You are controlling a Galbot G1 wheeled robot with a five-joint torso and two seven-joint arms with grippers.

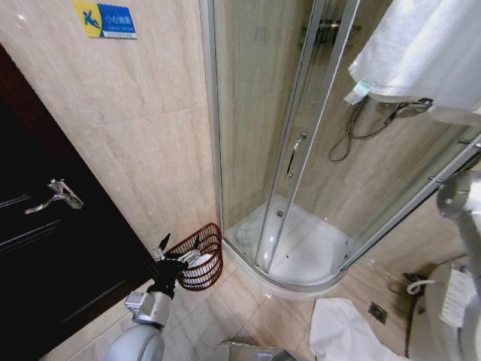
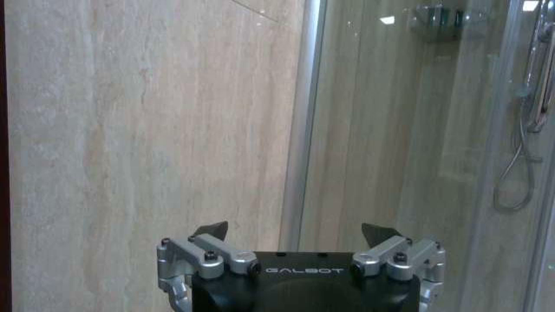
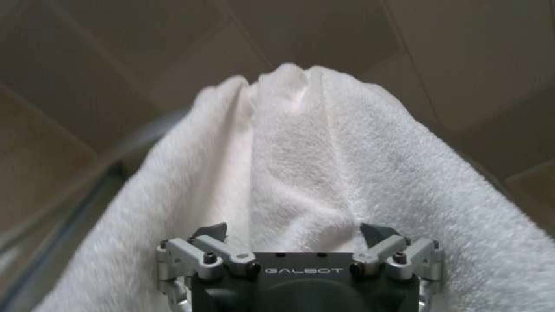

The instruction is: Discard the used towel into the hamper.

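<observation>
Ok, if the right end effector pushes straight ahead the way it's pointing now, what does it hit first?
The white towel. In the right wrist view it drapes right in front of the open right end effector, its folds running between the fingertips. Whether it already touches them is unclear, but nothing else lies in between.

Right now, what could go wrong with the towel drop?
1. The towel is up at the shower's top rail, far from the hamper on the floor; a long carry could drag it or drop it short.
2. The left gripper, open, sits at the hamper's rim and could block the drop.
</observation>
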